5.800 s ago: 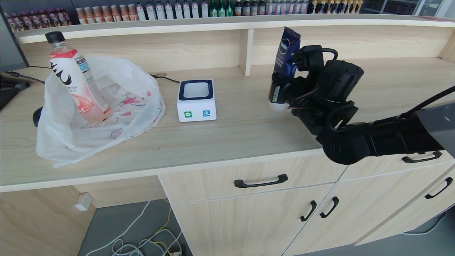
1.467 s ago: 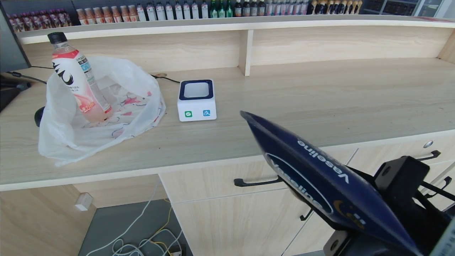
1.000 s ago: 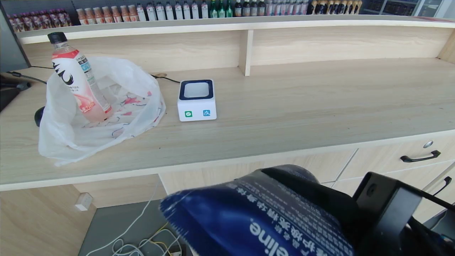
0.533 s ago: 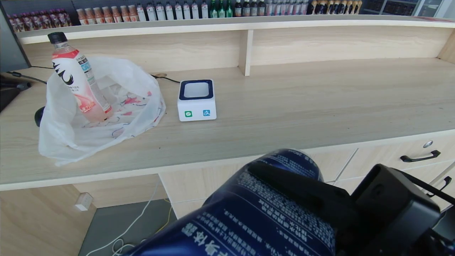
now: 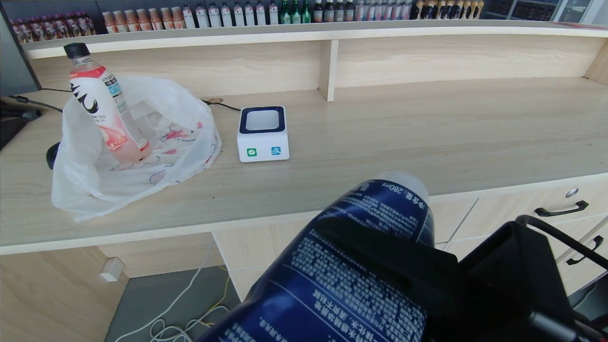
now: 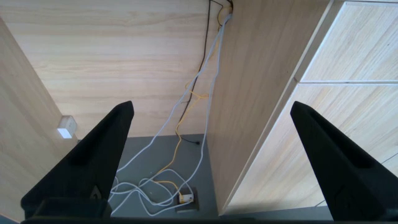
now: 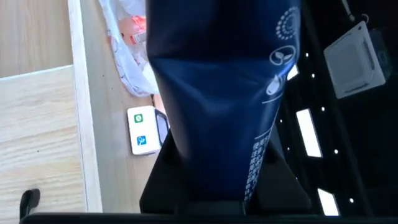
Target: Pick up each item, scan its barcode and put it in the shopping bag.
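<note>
Right gripper stayed clamped on the blue tube. The tube had swung from upright over the counter to close under the camera, off the front edge, cap end toward the counter. Likely reorienting for the scanner; not yet bagged. Shopping bag held only the bottle. Left gripper hung spread wide, empty.

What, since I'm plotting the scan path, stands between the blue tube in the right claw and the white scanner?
Nothing visible: bare counter lies between the blue tube, held off the counter's front edge, and the scanner; the shopping bag sits to the scanner's left.
</note>
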Robot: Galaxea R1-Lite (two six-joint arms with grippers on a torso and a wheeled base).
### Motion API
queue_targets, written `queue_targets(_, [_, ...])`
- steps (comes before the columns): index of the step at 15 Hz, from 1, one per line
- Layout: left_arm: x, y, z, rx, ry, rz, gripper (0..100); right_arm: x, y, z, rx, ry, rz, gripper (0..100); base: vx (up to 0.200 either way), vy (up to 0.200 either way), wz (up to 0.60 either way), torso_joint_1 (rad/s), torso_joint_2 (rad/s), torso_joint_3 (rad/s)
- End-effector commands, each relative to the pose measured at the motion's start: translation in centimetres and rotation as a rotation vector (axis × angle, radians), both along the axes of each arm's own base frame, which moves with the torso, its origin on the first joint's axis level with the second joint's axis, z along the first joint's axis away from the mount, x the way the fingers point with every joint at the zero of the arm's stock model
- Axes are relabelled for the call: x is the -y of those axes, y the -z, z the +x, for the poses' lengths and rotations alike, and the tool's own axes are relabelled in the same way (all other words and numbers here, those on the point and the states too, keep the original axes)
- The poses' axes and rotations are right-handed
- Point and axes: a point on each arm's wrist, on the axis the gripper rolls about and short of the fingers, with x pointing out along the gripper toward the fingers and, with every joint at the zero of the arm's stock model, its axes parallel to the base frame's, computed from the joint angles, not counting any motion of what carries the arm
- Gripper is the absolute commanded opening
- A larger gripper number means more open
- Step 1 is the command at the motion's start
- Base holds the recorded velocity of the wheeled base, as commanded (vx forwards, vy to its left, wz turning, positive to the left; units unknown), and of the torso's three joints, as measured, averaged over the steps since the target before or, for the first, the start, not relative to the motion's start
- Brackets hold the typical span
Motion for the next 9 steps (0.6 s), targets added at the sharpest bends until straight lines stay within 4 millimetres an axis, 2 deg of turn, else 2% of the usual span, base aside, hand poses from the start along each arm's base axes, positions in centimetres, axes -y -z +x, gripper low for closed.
queue_targets(1, [0.0,0.0,0.0,0.0,0.0,0.0,100,-0.2,0.1,0.1,0.048,0.017,-0.031,0,0.0,0.0,0.0,0.0,0.0,0.0])
queue_targets(5, [0.0,0.0,0.0,0.0,0.0,0.0,100,-0.1,-0.2,0.0,0.119,0.041,-0.058,0,0.0,0.0,0.0,0.0,0.0,0.0])
queue_targets(9, [0.0,0.0,0.0,0.0,0.0,0.0,100,-0.2,-1.3,0.1,0.254,0.09,-0.067,0,0.0,0.0,0.0,0.0,0.0,0.0])
